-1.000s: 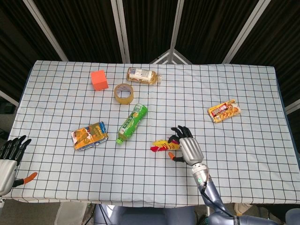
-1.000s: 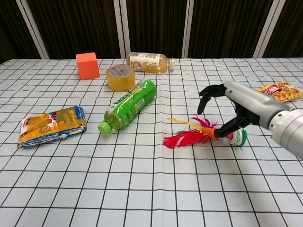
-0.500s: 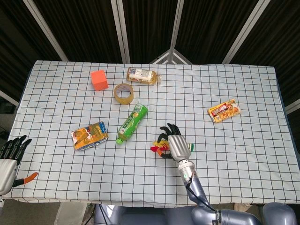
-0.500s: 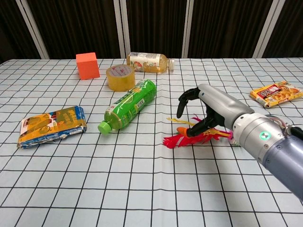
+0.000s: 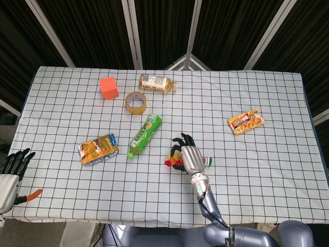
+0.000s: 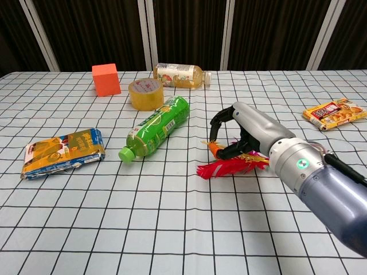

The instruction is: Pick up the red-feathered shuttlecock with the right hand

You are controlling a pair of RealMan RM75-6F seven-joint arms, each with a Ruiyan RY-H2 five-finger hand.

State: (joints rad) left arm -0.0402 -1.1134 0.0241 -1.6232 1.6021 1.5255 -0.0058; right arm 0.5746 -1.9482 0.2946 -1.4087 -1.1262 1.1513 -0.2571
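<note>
The red-feathered shuttlecock (image 5: 170, 162) (image 6: 227, 168) lies flat on the checked cloth, its red and yellow feathers pointing left and its green-and-white base (image 5: 207, 161) to the right. My right hand (image 5: 189, 157) (image 6: 246, 133) arches directly over its middle, fingers curved down beyond it and the orange-tipped thumb on the near side, with the feathers showing under the palm. The fingers and thumb are nearly closed around it, though a firm grip can't be made out. My left hand (image 5: 10, 175) rests at the table's near left corner, fingers spread and empty; the chest view does not show it.
A green bottle (image 5: 145, 135) (image 6: 156, 129) lies just left of the shuttlecock. Further left is a snack packet (image 5: 97, 148) (image 6: 62, 152). At the back are an orange cube (image 5: 109, 88), a tape roll (image 5: 135, 103) and a tea bottle (image 5: 157, 83). A red-yellow packet (image 5: 245, 121) lies at the right.
My right hand has moved left from the shuttlecock's base to over its middle and feathers, fingers curving down around it. The shuttlecock and my left hand have stayed put.
</note>
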